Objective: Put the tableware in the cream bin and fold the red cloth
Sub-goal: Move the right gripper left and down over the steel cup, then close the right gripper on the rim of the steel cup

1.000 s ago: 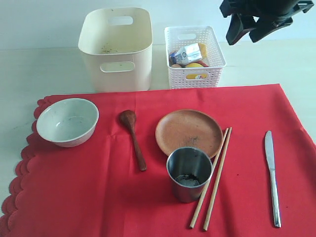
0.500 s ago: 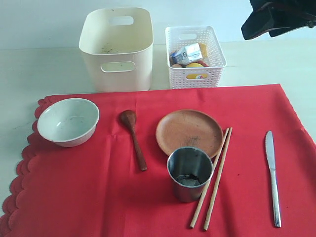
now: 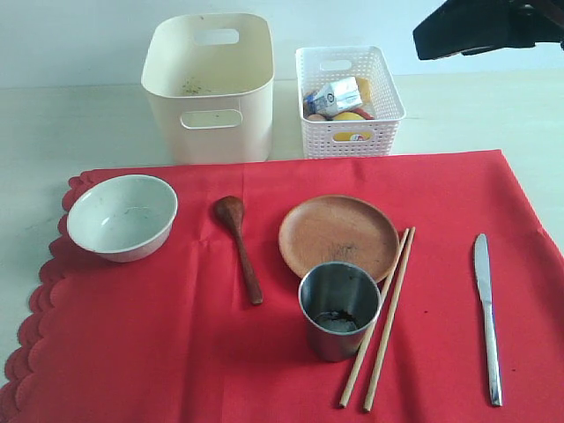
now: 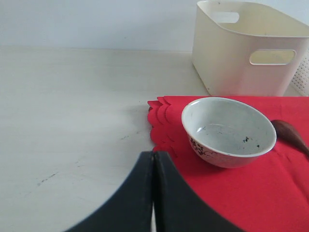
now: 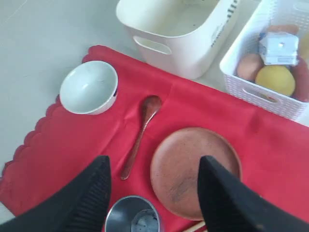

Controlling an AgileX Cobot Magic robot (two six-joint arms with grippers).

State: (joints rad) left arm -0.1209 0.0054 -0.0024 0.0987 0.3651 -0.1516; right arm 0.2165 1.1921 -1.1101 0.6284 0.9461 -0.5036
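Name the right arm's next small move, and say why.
Probably lower the open right gripper toward the plate. The gripper hangs high above the cloth and holds nothing, and the plate shows between its jaws. The plate lies on the cloth, and the bin stands empty, so a first pickup seems due.
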